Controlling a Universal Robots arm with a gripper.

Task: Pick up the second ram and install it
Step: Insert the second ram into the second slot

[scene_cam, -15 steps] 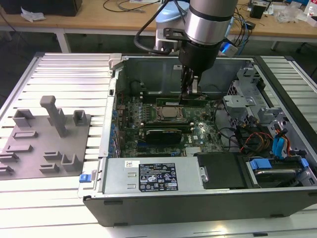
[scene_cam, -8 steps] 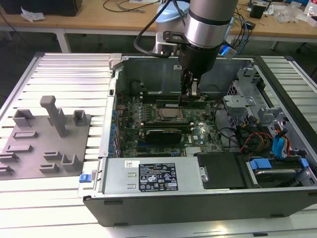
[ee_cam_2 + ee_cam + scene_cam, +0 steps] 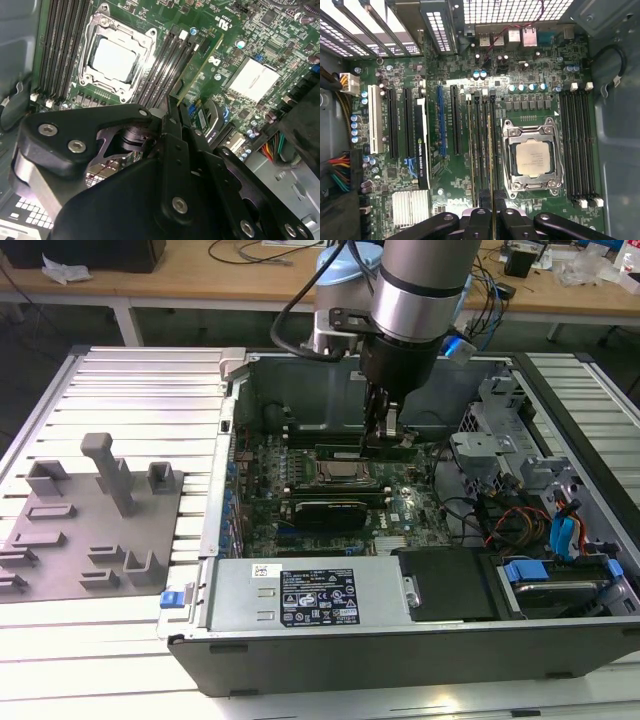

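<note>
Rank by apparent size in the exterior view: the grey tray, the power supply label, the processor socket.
1. grey tray
2. power supply label
3. processor socket, though it sits farther from the camera, so the label-socket order is unsure.

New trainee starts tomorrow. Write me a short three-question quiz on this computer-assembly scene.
1. True or false: the jaws are shut on the memory stick.
2. The gripper hangs over: A the grey tray, B the motherboard, C the power supply.
3. What chip lies uncovered in the socket?
Key: 1 true; 2 B; 3 the processor.
</note>
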